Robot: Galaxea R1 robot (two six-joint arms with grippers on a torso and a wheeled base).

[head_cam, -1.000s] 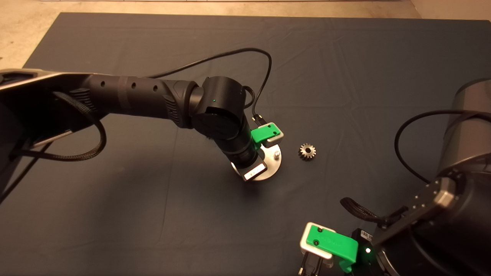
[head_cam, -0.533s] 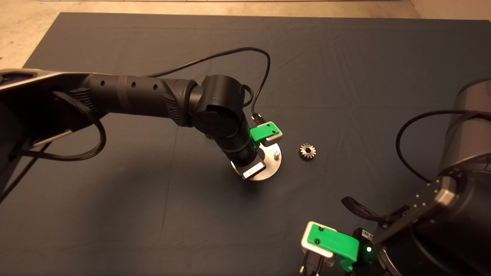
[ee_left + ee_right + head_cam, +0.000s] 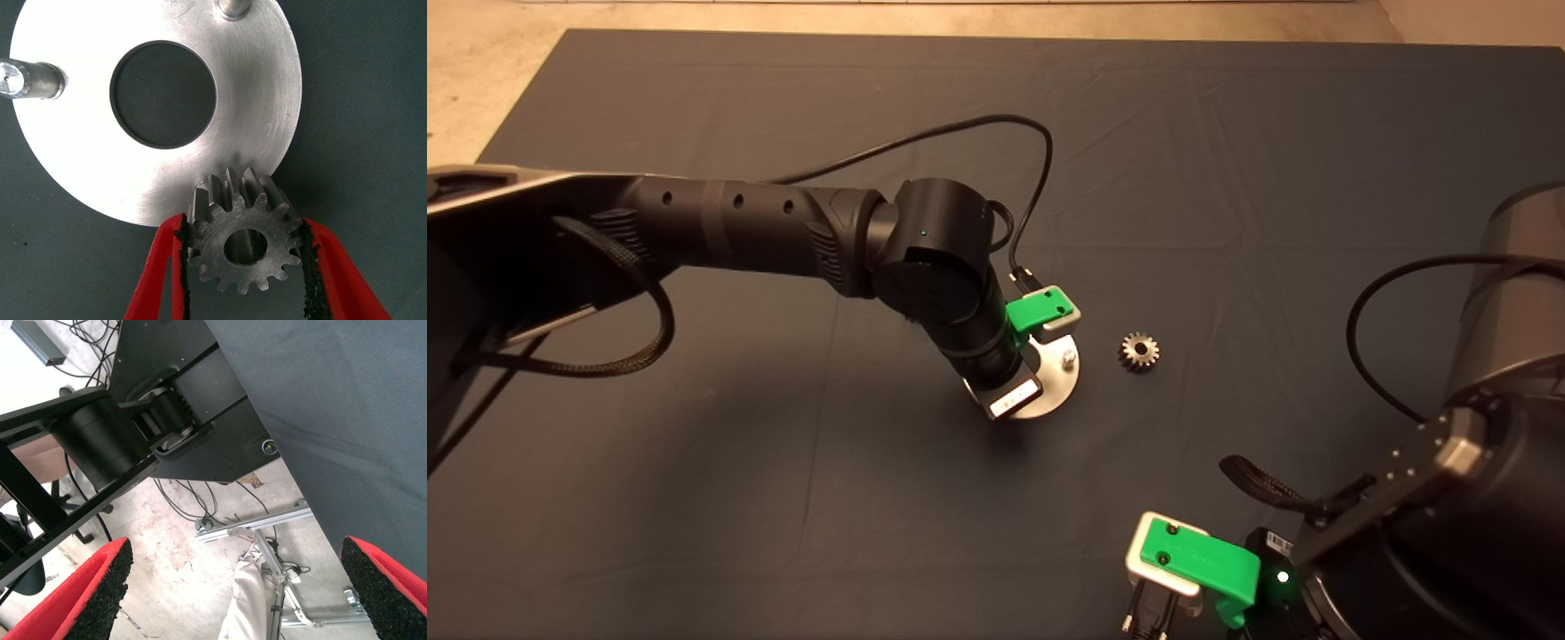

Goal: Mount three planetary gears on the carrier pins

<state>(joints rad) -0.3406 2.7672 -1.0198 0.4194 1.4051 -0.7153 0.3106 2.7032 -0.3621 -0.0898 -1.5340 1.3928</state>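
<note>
1. Head view: the left gripper (image 3: 1021, 356) hangs over the flat shiny silver disc (image 3: 1060, 384) on the dark mat (image 3: 783, 498); a small silvery-grey spur gear (image 3: 1138, 351) lies loose just beside the disc. The right gripper (image 3: 1149, 613) waits well apart from the disc.
2. Left wrist view: red fingers (image 3: 157, 267) grasp another toothed gear (image 3: 243, 240) at the disc's rim, two upright silver pins (image 3: 30, 79) beyond.
3. Right wrist view: fingers (image 3: 100, 587) spread wide, grasping nothing, over floor.

No readable text, brand or number anywhere. Only small white barcode-like labels (image 3: 1277, 542) on both arms, the right one just beside the green light, too small to read.
</note>
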